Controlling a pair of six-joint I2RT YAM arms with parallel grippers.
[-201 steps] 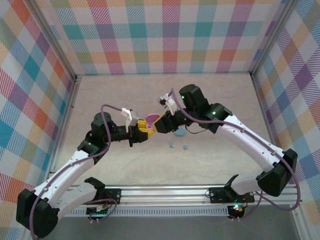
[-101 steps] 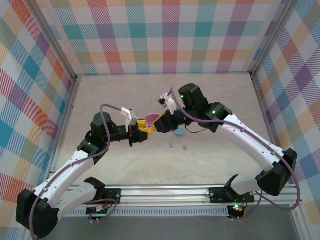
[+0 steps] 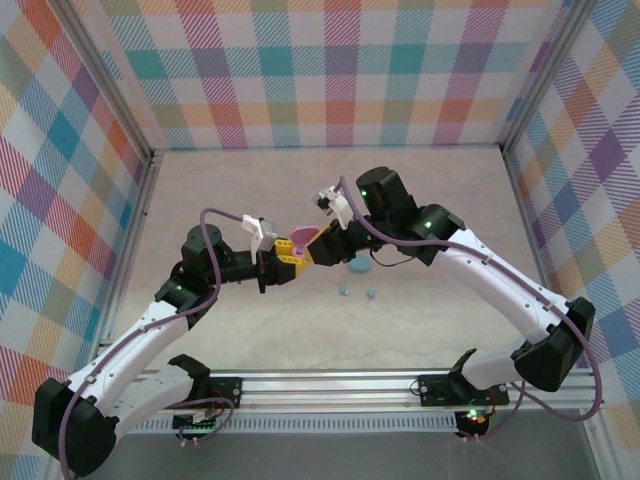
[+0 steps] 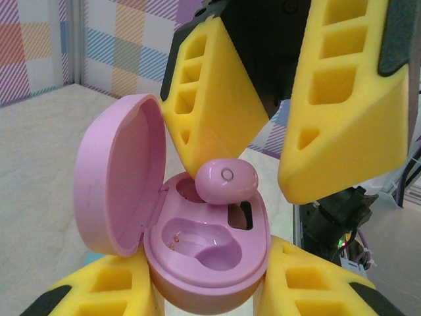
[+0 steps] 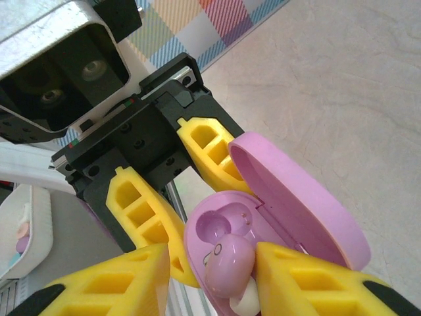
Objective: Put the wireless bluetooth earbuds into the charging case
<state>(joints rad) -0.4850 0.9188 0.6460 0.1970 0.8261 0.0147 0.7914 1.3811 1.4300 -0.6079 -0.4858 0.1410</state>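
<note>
Clamped between the left gripper's (image 4: pixel 207 293) fingers: open pink charging case (image 4: pixel 210 260), lid (image 4: pixel 118 178) raised at one side. Loose between the right gripper's (image 5: pixel 210 280) open fingertips: pink earbud (image 4: pixel 225 179), over the case's far socket. On the table beyond the right fingers: two light blue earbuds (image 3: pixel 343 291) (image 3: pixel 371 293).

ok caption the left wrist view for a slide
Right gripper is open around a pink earbud on the open pink case gripped by left gripper
</note>
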